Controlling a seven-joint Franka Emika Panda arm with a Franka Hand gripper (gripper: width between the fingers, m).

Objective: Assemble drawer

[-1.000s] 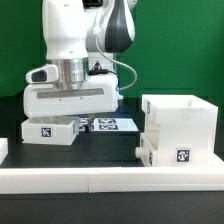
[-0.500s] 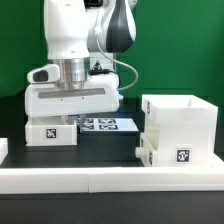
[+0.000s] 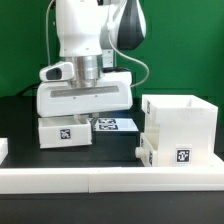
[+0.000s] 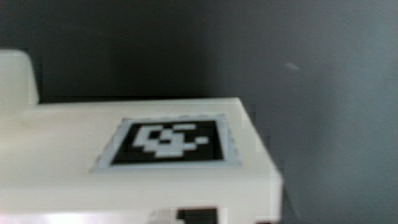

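Where the white ledge [image 3: 60, 178] runs along the front of the black table [image 3: 15, 115], the open-topped drawer box [image 3: 185, 120] stands just behind it on the exterior view's right. A lower tagged piece [image 3: 178, 155] sits tight against its base. A little further back, toward the exterior view's left, is a small white tagged block [image 3: 66, 133], directly under the gripper [image 3: 72, 120]. The wrist view looks closely down on that block [image 4: 169, 140] and its tag. The pincer is clamped on the block. I cannot tell whether the block rests on the table or hangs just clear. To my eye the step is bringing this block across to the box. Doing that well means keeping it level, travelling low and slow, squaring its edge before contact, and not nudging the box. Behind lies the marker board [image 3: 115, 124], then the green wall [image 3: 20, 50].
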